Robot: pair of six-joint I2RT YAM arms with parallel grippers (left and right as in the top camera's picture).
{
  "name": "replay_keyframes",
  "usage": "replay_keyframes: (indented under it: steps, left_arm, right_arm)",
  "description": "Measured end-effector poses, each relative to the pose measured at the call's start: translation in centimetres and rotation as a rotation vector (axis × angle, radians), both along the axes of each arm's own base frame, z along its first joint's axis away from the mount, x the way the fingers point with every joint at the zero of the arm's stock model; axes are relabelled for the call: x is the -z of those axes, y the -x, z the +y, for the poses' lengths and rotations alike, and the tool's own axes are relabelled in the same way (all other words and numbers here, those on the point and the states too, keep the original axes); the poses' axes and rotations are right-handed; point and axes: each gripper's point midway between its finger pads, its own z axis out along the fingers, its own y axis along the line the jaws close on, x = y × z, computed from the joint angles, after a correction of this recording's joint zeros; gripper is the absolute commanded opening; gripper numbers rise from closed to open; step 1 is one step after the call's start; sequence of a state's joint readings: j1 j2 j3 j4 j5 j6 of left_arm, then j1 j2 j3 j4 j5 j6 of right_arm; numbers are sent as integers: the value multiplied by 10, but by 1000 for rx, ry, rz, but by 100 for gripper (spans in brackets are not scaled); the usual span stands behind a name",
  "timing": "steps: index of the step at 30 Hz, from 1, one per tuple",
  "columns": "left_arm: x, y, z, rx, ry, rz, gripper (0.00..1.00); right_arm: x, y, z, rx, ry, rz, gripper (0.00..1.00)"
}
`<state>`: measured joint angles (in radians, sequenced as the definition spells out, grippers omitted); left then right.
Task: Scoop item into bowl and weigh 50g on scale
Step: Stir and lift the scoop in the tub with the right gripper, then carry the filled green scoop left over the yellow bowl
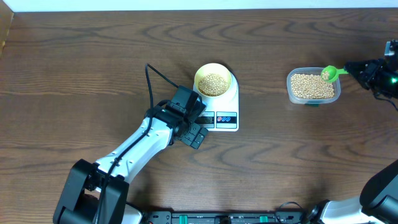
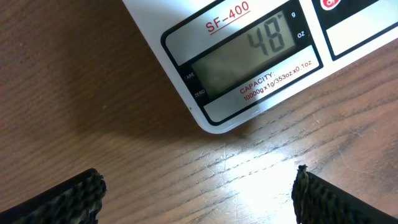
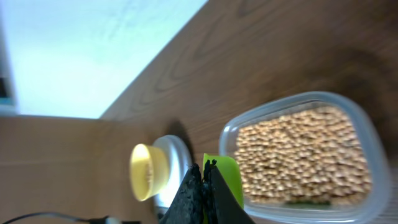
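Hovering with jaws apart, the left gripper (image 1: 198, 134) frames the display (image 2: 249, 53) of the scale (image 1: 231, 99), which reads 48, just short. The right gripper (image 1: 354, 67) clamps the scoop (image 1: 329, 73) over the tub (image 1: 291, 87) of beans (image 1: 313, 87), apparently ready for a top-up.

Bowl (image 1: 199, 73) on scale (image 1: 233, 97), tub (image 1: 289, 87) right

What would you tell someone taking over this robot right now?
Left gripper: open and empty, hovering by the front edge of the scale, its camera on the display.
Right gripper: shut on the green scoop, held over one corner of the clear tub of beans.
The bowl sits on the scale, partly filled with beans; the display reads 48 g.
Done: most of the scooping.
Left: probably a few more beans, to reach 50 g.
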<state>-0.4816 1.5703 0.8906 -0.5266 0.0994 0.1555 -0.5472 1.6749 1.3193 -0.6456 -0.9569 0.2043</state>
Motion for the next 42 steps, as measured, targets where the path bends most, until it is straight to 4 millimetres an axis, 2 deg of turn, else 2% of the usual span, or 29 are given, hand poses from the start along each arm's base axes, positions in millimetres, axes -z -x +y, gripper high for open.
replay_keyframes:
  steps: [7, 12, 16, 24, 29, 36, 42]
  left_arm:
    - [0, 0, 0, 0, 0, 0, 98]
    - [0, 0, 0, 0, 0, 0, 98]
    - [0, 0, 0, 0, 0, -1, 98]
    - [0, 0, 0, 0, 0, 0, 98]
    - [0, 0, 0, 0, 0, 0, 98]
    - [0, 0, 0, 0, 0, 0, 98]
    - [0, 0, 0, 0, 0, 0, 98]
  right_arm:
    - [-10, 0, 16, -52, -69, -30, 1]
    - [-15, -8, 44, -128, -59, -61, 1]
    - [-20, -18, 82, -224, -28, -109, 1]
    - [-29, -30, 178, -428, 63, -228, 1]
    - [-29, -39, 220, -461, 177, -295, 1]
    - [-32, -47, 253, -471, 258, -368, 1]
    - [-16, -66, 266, -472, 213, -383, 1]
